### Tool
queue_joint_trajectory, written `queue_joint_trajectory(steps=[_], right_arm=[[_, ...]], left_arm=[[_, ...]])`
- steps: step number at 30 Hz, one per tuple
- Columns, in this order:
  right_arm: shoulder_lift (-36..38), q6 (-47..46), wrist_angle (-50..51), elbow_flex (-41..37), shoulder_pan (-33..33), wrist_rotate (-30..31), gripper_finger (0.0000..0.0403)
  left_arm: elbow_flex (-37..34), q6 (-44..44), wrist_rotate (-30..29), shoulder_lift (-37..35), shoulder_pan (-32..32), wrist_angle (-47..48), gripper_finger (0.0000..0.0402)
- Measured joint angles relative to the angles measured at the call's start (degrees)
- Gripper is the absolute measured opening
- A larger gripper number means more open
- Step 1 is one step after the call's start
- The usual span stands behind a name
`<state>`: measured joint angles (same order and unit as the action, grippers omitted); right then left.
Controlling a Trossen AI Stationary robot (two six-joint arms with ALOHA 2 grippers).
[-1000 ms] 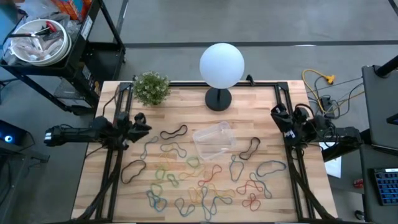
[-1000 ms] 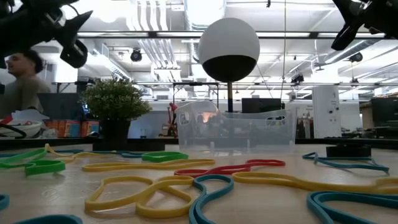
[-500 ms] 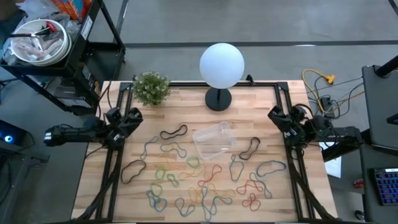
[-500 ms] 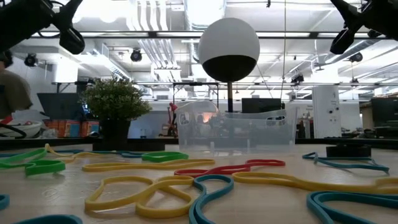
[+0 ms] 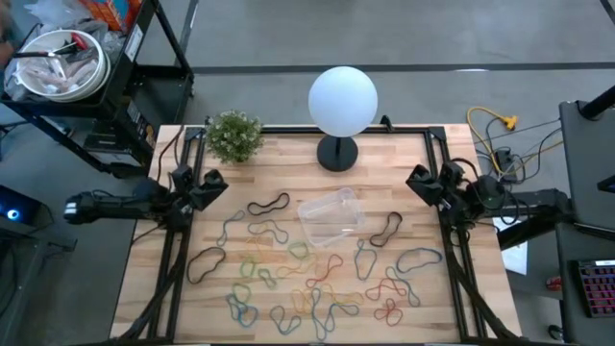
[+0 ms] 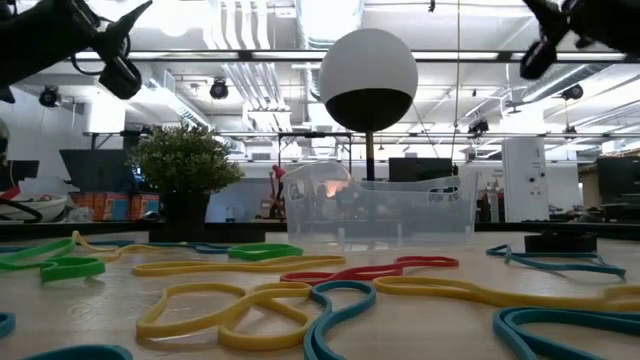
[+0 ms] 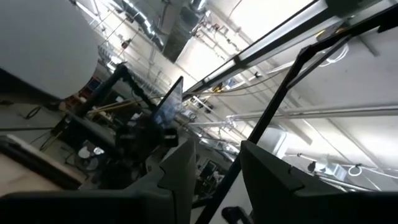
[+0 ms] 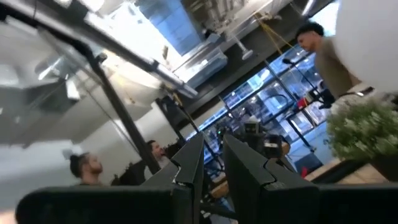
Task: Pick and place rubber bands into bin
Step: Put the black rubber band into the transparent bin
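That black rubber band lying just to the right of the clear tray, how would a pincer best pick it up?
Probably from straight above. The black rubber band lies flat on the wooden table, a long narrow loop pinched at its waist, clear of the clear tray. There both strands run close, so one pinch across them should lift it. The right pincer is nearest.

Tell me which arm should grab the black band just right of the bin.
Right. The right gripper hovers at the table's right edge, near the black band beside the bin; the left gripper is across the table.

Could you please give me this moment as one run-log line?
left pincer: empty, raised at table's left edge | right pincer: empty, raised at right edge | rubber bands: on table | bin: empty
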<state>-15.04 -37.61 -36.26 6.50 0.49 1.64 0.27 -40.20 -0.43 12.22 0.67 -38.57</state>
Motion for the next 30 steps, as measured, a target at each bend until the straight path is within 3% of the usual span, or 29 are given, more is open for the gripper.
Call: queue_joint_trajectory(steps=[7,13,16,21,30], right_arm=[[-14.0,12.1,6.2,14.3,0.0,-10.2,0.0057],[-20.8,18.0,37.6,30.8,0.0,-10.8,0.0057],[-23.6,20.0,49.5,37.8,0.0,-10.7,0.0057],[-25.6,22.7,60.1,45.7,0.0,-10.2,0.0057],[-25.1,21.5,73.1,50.5,0.0,-6.7,0.0057]], left_arm=[[2.4,-0.3,1.0,7.5,0.0,0.3,0.0112],[9.1,7.0,4.7,16.6,0.0,3.8,0.0112],[14.1,9.6,6.0,22.0,0.0,12.6,0.0111],[23.0,14.2,7.3,31.1,0.0,29.1,0.0111],[35.8,20.1,7.2,43.7,-2.3,56.8,0.0111]])
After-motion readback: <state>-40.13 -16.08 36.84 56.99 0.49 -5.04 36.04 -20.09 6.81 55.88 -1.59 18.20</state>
